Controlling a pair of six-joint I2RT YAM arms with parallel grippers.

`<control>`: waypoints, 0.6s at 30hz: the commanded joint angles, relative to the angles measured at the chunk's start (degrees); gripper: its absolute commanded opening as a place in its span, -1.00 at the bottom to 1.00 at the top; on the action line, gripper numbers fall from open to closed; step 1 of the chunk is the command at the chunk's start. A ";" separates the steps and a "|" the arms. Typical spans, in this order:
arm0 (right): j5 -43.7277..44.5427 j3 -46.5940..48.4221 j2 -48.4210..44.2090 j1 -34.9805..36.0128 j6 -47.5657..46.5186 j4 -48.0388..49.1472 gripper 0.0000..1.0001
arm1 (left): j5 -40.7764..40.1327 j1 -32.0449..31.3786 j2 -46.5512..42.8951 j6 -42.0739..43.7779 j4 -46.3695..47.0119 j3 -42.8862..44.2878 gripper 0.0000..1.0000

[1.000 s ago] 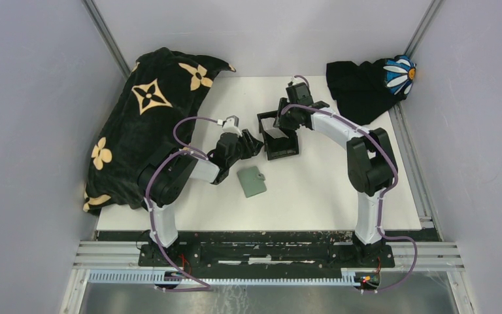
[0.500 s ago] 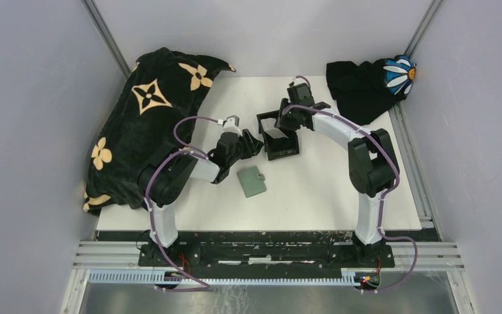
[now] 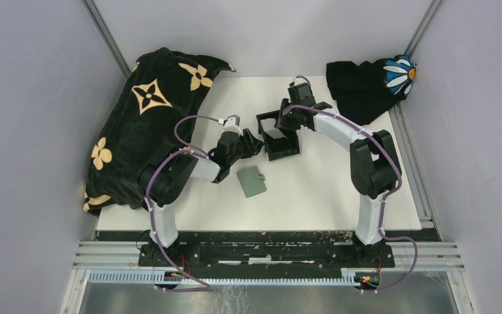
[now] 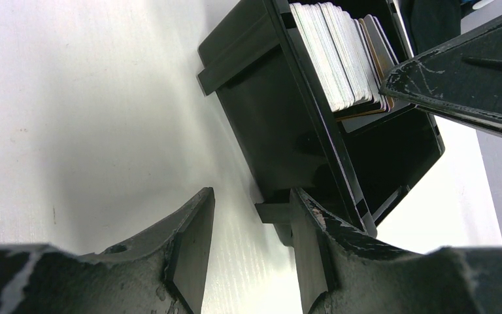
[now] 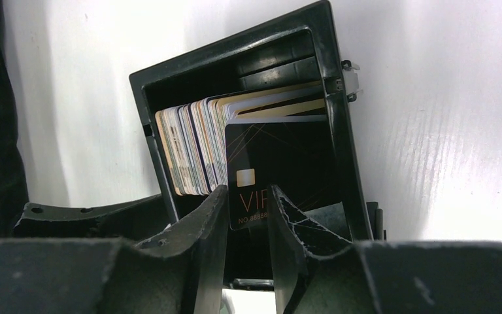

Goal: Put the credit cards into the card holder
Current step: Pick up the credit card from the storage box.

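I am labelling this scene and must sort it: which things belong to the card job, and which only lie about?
Belong to the job: black box; stacked cards inside it; black VIP card; grey-green card holder; left gripper; right gripper.
Just lying about: black blanket with tan flowers; black cloth with a white daisy.

We find lettering in only one place. On the black card (image 5: 281, 154) at the front of the stack in the black box (image 5: 338, 131), gold capitals read "VI". A third letter is partly hidden behind a finger of the right gripper (image 5: 245, 195). Below, small gold print starts "NO.8888", then is covered.
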 commanded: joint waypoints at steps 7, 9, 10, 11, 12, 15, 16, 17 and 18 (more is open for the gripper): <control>-2.25 -0.35 -3.89 0.58 0.77 1.42 -0.34 | 0.39 -0.25 0.71 2.32 1.78 2.34 0.07; -2.25 -0.40 -4.04 0.52 0.86 1.49 -0.35 | 0.40 -0.21 0.73 2.26 1.78 2.33 0.06; -2.31 -0.41 -4.13 0.55 0.86 1.49 -0.36 | 0.40 -0.21 0.80 2.26 1.79 2.33 0.06; -2.34 -0.45 -4.29 0.56 0.84 1.57 -0.36 | 0.40 -0.22 0.88 2.26 1.78 2.30 0.06; -2.34 -0.60 -4.46 0.54 0.86 1.64 -0.37 | 0.40 -0.19 0.90 2.28 1.78 2.33 0.06; -2.41 -0.64 -4.86 0.52 0.74 1.67 -0.37 | 0.42 -0.21 0.90 2.26 1.78 2.37 0.06; -2.42 -0.64 -4.94 0.56 0.77 1.68 -0.37 | 0.47 -0.23 0.97 2.26 1.78 2.47 0.06; -2.43 -0.55 -5.01 0.58 0.72 1.69 -0.37 | 0.48 -0.23 0.99 2.27 1.74 2.51 0.06; -2.49 -0.50 -5.10 0.50 0.76 1.66 -0.37 | 0.44 -0.21 0.99 2.29 1.70 2.58 0.06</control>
